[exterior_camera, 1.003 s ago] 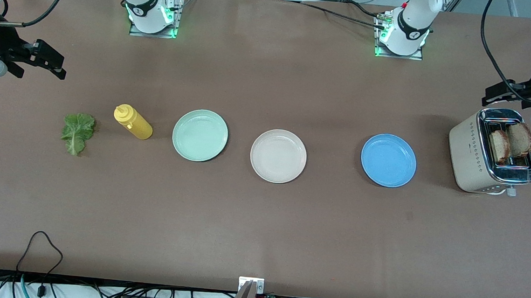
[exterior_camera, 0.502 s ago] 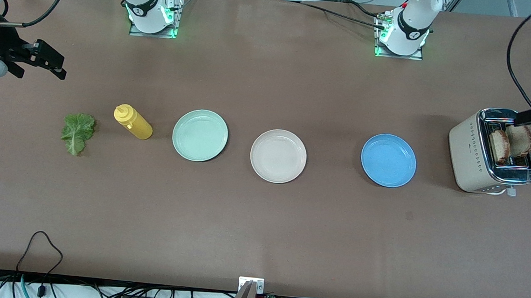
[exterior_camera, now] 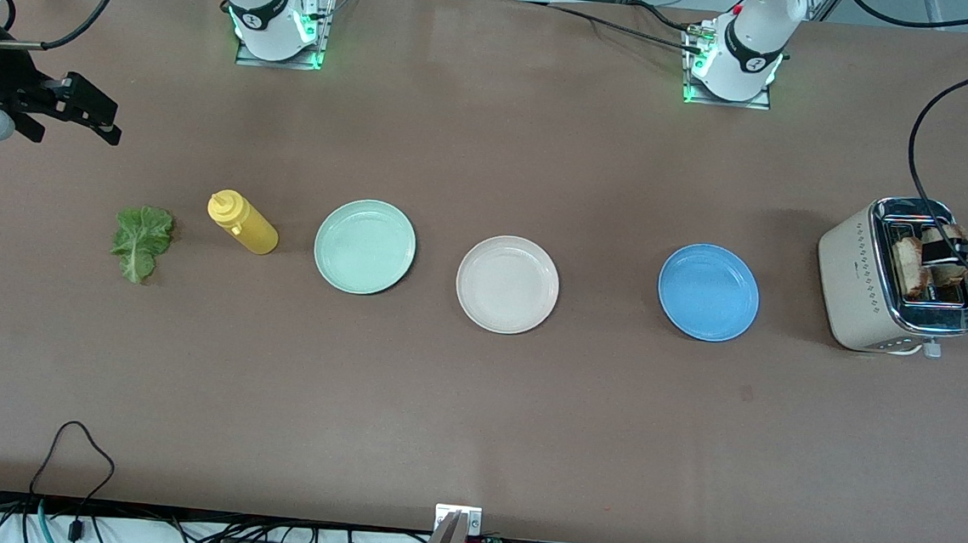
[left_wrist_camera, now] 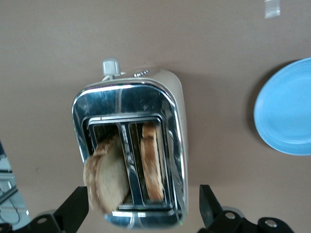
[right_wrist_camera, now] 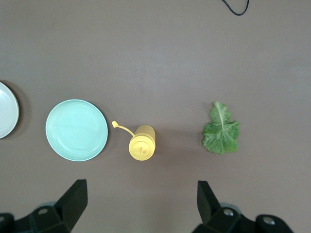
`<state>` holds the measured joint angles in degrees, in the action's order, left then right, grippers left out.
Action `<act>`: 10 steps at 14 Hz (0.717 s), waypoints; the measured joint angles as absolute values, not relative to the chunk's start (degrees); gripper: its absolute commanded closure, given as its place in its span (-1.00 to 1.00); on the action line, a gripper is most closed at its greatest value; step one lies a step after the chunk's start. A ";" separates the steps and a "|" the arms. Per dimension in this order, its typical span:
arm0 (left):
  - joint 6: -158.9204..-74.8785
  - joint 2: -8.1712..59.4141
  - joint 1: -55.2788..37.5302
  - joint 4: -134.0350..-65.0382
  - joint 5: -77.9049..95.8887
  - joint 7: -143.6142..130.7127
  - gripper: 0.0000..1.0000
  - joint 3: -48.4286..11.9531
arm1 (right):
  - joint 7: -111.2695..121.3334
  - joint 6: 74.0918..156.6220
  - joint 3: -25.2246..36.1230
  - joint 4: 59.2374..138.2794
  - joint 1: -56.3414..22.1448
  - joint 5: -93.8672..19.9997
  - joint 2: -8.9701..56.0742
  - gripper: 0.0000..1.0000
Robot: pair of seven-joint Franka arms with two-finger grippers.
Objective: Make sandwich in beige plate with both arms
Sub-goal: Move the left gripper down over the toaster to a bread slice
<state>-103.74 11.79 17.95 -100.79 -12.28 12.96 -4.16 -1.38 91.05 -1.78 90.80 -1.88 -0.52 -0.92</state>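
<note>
The beige plate point(exterior_camera: 507, 284) lies bare at the table's middle. Two brown-crusted bread slices point(exterior_camera: 910, 265) point(left_wrist_camera: 107, 175) stand in the slots of a cream toaster point(exterior_camera: 854, 280) at the left arm's end. My left gripper point(exterior_camera: 947, 248) point(left_wrist_camera: 141, 206) hangs open just over the toaster, its fingers either side of the slots and holding nothing. The green lettuce leaf point(exterior_camera: 142, 241) point(right_wrist_camera: 221, 131) lies flat at the right arm's end. My right gripper point(exterior_camera: 90, 114) point(right_wrist_camera: 140, 199) waits open and empty above the table near the lettuce.
A mint-green plate point(exterior_camera: 365, 246) and a yellow squeeze bottle point(exterior_camera: 245, 222) stand between the lettuce and the beige plate. A blue plate point(exterior_camera: 708, 292) lies between the beige plate and the toaster. Cables trail along the table's near edge.
My left gripper has swung from beside the toaster to over its slots, still open. The right arm has not moved.
</note>
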 measured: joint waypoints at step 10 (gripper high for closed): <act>-123.20 6.22 21.98 -120.16 -12.31 17.99 0.63 -4.38 | -1.38 91.05 -1.79 90.82 -1.88 -0.52 -0.92 -1.00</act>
<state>-123.20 6.22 21.98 -120.16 -12.31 17.99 -4.38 -1.38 91.05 -1.79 90.82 -1.88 -0.52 -0.92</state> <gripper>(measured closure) 0.436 0.000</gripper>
